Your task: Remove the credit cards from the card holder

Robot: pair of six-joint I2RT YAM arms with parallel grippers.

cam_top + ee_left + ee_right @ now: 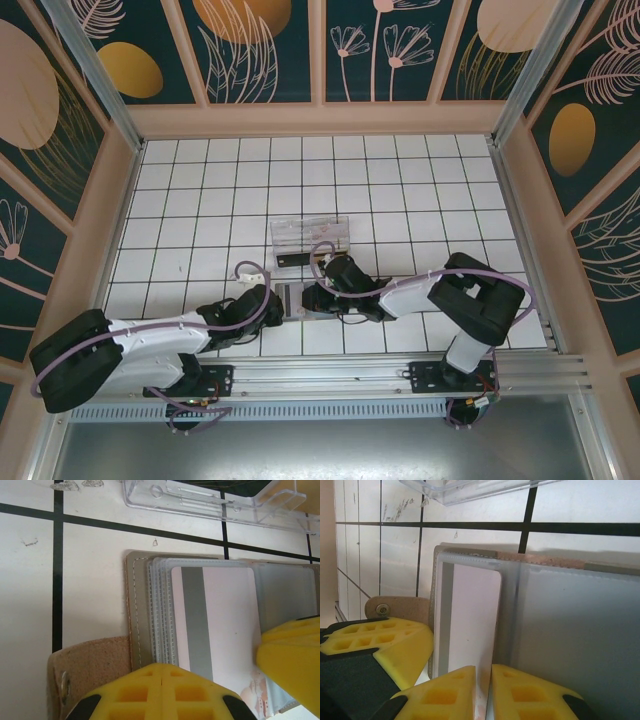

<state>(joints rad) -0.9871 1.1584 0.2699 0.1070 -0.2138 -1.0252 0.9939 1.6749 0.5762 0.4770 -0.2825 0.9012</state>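
Note:
The grey card holder (292, 299) lies open on the tiles between both grippers, its tan tab (85, 664) sticking out to the left. A pale credit card (222, 615) with a grey stripe sits partly out of the holder's clear sleeves (570, 630). My right gripper (483, 682) is partly open around that card's (467, 625) edge. My left gripper (162, 672) is shut, its tips pinching the card holder's (141, 605) stitched left panel. A dark card (291, 262) lies inside the clear tray, at its front.
A clear plastic tray (310, 237) stands just beyond the holder, and its near wall (215, 502) is close to the holder's far edge. Open white tiles stretch to the left, right and back, up to the wooden walls.

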